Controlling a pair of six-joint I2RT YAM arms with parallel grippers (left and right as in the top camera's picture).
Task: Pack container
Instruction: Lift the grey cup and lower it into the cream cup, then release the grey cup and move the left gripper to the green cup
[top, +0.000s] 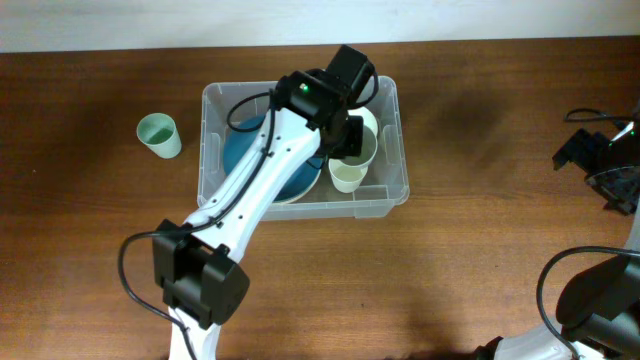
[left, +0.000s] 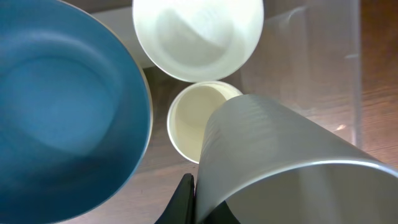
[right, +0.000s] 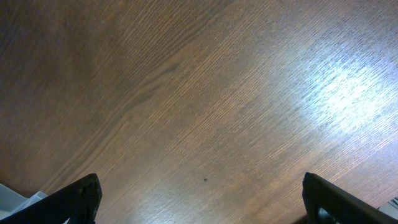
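Above the container (top: 392, 196), the left claw (top: 351, 140) seems clamped on a grey cup (left: 292, 162), cream cup (left: 188, 121) just ahead. The right claw (right: 200, 186) gapes wide above the table (right: 205, 93).

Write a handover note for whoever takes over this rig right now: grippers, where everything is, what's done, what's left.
Left gripper: shut on a grey cup, held tilted above the container, over the cream cup.
Right gripper: open and empty, over bare table far right of the container.
In the container: blue bowl, white bowl, cream cup.
Outside: green cup, upright on the table left of the container.
Done: two bowls and one cup packed.
Left: set the grey cup down and release it; then probably fetch the green cup.
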